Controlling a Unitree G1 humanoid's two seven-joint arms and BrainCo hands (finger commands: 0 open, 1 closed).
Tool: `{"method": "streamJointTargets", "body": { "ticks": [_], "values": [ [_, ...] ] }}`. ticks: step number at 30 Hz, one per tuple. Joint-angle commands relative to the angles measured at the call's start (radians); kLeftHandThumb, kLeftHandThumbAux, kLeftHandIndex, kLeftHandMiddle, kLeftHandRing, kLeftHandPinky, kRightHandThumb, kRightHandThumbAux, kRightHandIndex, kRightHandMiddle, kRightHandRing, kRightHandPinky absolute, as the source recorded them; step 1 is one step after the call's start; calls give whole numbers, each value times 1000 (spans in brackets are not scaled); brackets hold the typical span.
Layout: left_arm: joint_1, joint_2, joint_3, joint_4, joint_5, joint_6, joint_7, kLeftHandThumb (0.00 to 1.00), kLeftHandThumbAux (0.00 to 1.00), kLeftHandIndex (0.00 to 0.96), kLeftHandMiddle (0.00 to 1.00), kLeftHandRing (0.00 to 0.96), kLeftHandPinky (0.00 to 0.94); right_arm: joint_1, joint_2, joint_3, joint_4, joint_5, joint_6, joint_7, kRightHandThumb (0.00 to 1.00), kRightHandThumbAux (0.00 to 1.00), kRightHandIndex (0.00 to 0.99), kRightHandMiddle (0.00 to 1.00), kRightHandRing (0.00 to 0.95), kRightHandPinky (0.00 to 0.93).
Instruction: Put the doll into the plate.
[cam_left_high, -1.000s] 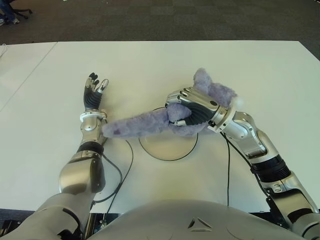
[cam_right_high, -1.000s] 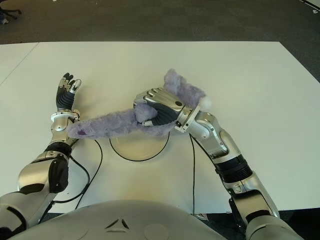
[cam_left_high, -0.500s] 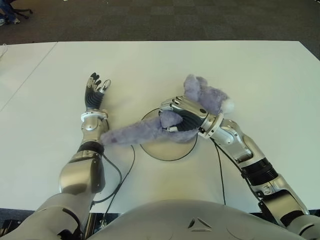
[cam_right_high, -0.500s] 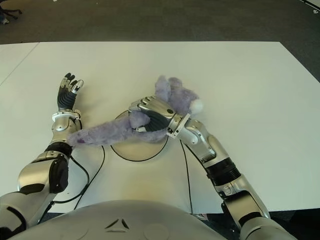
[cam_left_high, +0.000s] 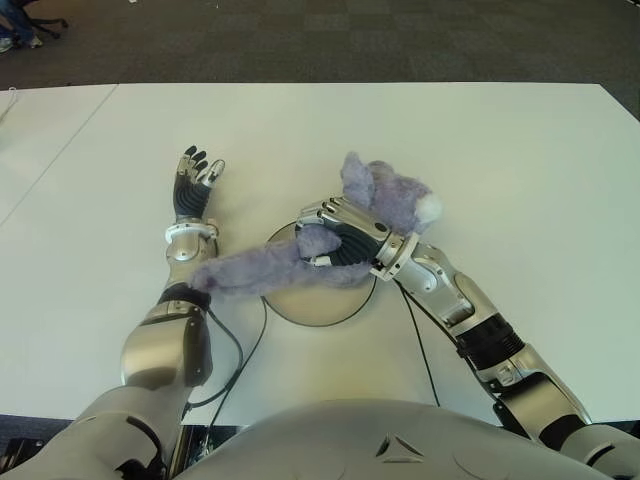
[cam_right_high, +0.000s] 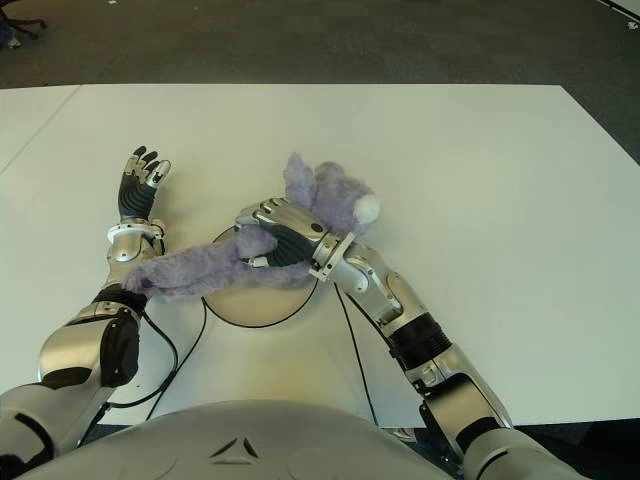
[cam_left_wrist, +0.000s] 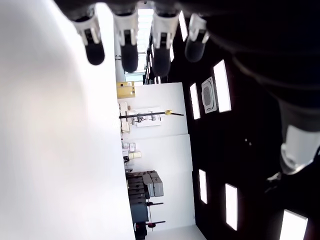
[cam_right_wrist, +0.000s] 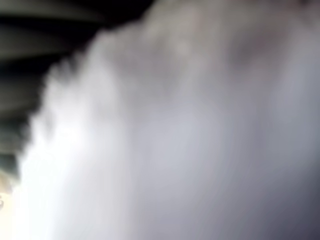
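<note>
Left eye view: right hand (cam_left_high: 335, 240) clutches the doll (cam_left_high: 300, 255) over the plate (cam_left_high: 320, 300); lower it centred, tail tucked inside. Left hand (cam_left_high: 192, 190) idles unclenched near the worktop's (cam_left_high: 520, 160) left edge.

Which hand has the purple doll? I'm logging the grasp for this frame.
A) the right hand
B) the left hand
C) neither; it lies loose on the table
A: the right hand is curled around the doll over the plate, while the left hand is open and empty.
</note>
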Motion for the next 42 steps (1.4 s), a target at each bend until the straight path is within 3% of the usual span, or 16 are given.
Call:
{"method": "streamJointTargets", "body": {
  "ticks": [1, 22, 28, 36, 42],
  "values": [
    [237, -190, -9, 141, -5, 33, 33, 0, 533, 97, 155, 127, 79, 0, 16, 58, 61, -34, 10, 31, 701, 718, 440, 817, 799, 726],
    [221, -198, -3, 147, -18, 84, 81, 0, 561, 50, 118, 100, 75, -15, 41, 110, 65, -77, 85, 72, 699, 718, 441, 772, 756, 711],
    [216, -202, -11, 147, -12, 82, 99, 0, 577, 55, 120, 102, 73, -26, 47, 107, 65, -71, 81, 64, 701, 718, 441, 774, 767, 775],
    [220, -215, -30, 139, 4, 50, 137, 0, 595, 69, 128, 104, 70, -146, 46, 41, 111, 8, 52, 82, 704, 716, 440, 831, 826, 848],
    [232, -225, -30, 133, -5, 23, 118, 0, 599, 76, 137, 113, 80, -222, 6, -34, 86, 26, 37, 64, 706, 716, 439, 853, 851, 859]
  ]
}}
